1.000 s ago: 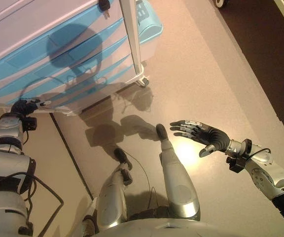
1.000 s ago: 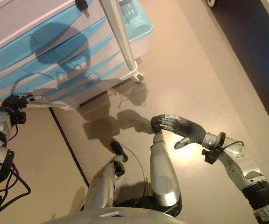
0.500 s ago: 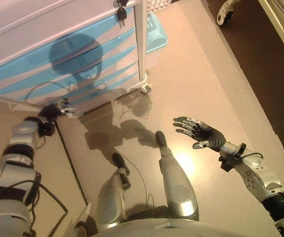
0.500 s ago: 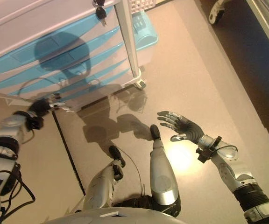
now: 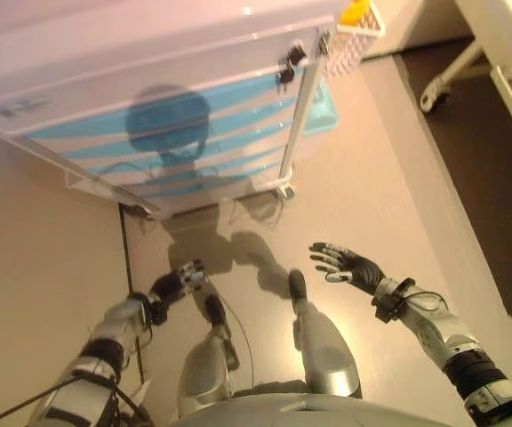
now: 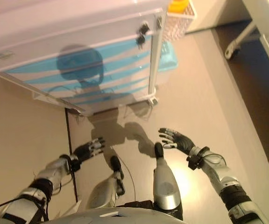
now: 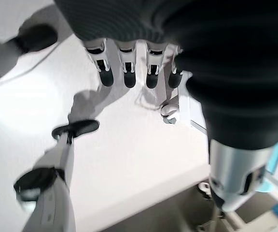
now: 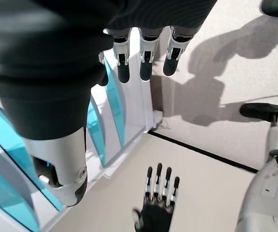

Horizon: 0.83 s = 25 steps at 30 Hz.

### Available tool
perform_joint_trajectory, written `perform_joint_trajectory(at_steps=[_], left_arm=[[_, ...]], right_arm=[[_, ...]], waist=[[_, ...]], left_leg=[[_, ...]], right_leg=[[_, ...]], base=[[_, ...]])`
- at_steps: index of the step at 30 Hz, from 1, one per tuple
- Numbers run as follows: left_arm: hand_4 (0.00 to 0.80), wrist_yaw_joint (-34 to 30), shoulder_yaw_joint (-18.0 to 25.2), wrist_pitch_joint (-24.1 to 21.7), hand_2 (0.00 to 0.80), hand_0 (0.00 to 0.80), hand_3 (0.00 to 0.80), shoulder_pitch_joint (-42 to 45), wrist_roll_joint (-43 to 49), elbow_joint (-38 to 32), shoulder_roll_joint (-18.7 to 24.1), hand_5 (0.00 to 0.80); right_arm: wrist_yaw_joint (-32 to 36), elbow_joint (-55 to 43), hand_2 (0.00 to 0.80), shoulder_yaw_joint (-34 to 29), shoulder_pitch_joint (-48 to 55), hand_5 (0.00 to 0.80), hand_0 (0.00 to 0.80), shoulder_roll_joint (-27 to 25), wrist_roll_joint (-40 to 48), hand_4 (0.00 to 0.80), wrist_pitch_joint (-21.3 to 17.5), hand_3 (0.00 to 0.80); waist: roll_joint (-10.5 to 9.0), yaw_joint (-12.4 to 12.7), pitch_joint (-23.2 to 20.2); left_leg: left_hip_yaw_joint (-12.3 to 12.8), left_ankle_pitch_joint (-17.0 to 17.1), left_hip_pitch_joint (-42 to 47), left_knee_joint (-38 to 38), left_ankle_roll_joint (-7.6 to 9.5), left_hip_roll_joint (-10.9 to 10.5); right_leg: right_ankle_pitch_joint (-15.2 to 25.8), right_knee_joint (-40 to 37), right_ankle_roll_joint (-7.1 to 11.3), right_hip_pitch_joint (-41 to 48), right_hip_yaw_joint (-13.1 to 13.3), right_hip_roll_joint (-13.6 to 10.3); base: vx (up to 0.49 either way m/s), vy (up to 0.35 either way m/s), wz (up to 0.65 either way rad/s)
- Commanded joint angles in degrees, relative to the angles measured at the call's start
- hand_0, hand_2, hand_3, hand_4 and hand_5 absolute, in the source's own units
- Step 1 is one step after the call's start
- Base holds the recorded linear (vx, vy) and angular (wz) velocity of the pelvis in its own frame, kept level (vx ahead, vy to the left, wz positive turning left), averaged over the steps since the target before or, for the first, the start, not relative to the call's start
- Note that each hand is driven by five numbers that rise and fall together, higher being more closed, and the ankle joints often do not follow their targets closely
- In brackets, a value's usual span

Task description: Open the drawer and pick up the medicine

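Note:
A white cabinet on wheels with light-blue drawer fronts (image 5: 185, 133) stands ahead of me, and all its drawers are shut. A bunch of keys (image 5: 287, 68) hangs at its upper right corner. No medicine shows in any view. My left hand (image 5: 178, 281) hangs open low over the floor, short of the cabinet's base, touching nothing. The left wrist view shows its fingers (image 7: 127, 72) straight above the floor near a caster (image 7: 170, 111). My right hand (image 5: 345, 264) is open too, palm out and empty, to the right of the cabinet (image 8: 100, 130).
A white lattice basket (image 5: 352, 40) with a yellow item in it hangs on the cabinet's right side. A white frame on a wheel (image 5: 434, 89) stands over darker floor at the far right. A dark seam (image 5: 124, 258) runs across the floor from the cabinet's left corner.
The camera has tilted, so more of the cabinet shows. My left hand has come away from the cabinet's lower corner and dropped back toward me. The right hand stays open, slightly nearer.

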Motion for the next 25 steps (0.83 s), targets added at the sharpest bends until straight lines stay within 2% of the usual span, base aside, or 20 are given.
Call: perform_joint_trajectory(at_steps=[1, 5, 11, 14, 16, 25], left_arm=[[0.0, -2.8, 1.2, 1.5, 0.0, 0.0, 0.0, 2.4, -4.1, -1.0, -0.6, 0.0], [0.0, -4.1, 0.7, 2.2, 0.0, 0.0, 0.0, 5.4, -7.3, -0.9, -3.4, 0.0], [0.0, -7.3, 0.5, 2.6, 0.0, 0.0, 0.0, 8.7, -9.9, 0.0, -5.8, 0.0], [0.0, -9.0, 0.1, 2.5, 0.0, 0.0, 0.0, 9.5, -10.1, 0.8, -6.5, 0.0], [0.0, -10.0, -0.4, 2.6, 0.0, 0.0, 0.0, 9.8, -10.0, 1.7, -7.0, 0.0], [0.0, -11.0, -1.7, 3.7, 0.0, 0.0, 0.0, 9.7, -11.1, 4.2, -8.5, 0.0]], right_arm=[[0.0, 0.1, 0.0, 2.9, 2.2, 0.0, 0.0, 2.8, -1.7, 0.0, 1.3, 0.0], [-0.8, 5.5, 0.0, 3.3, 2.5, 0.0, 0.0, 6.3, -1.3, 0.0, 2.8, 0.0], [-0.7, 13.2, 0.0, 3.1, 3.1, 0.0, 0.0, 10.0, 1.1, 0.0, 2.2, 0.0], [0.0, 17.0, 0.0, 2.8, 3.0, 0.0, 0.0, 11.3, 2.8, 0.0, 2.9, 0.0], [0.5, 20.8, 0.0, 2.6, 2.5, 0.0, 0.0, 12.2, 3.1, 0.0, 1.9, 0.0], [2.3, 29.1, 0.0, 2.0, 1.7, 0.0, 0.0, 14.4, 5.5, 0.0, 0.3, 0.0]], waist=[[-1.33, 2.4, -5.4], [-0.78, 4.3, -8.1], [-0.22, 6.8, -11.2], [-0.01, 7.8, -12.5], [0.14, 8.5, -13.2], [0.3, 9.8, -15.0]], left_leg=[[-1.2, -4.3, -2.2, 4.4, -0.54, -1.5], [-2.6, -3.5, -1.1, 2.6, -0.93, -1.2], [-3.9, -2.8, 0.2, 0.5, -1.23, -1.0], [-4.6, -2.8, 0.3, 0.1, -1.22, -1.2], [-5.1, -2.9, 0.7, -0.3, -1.04, -1.5], [-5.4, -2.8, 1.5, -1.8, -0.9, -2.0]], right_leg=[[-3.2, 4.2, 2.79, -2.1, -1.4, -0.9], [-3.8, 3.3, 2.61, 0.2, -3.7, -1.1], [-4.3, 2.3, 2.57, 2.8, -6.6, -1.4], [-4.5, 2.0, 2.59, 3.5, -7.4, -1.4], [-4.7, 1.9, 2.61, 4.2, -8.0, -1.4], [-4.3, 0.5, 2.99, 5.6, -9.9, -1.1]], base=[[0.052, -0.021, 0.28], [0.051, -0.01, 0.27], [0.017, 0.005, 0.22], [-0.006, 0.014, 0.18], [-0.003, 0.011, 0.13], [-0.019, 0.005, 0.07]])
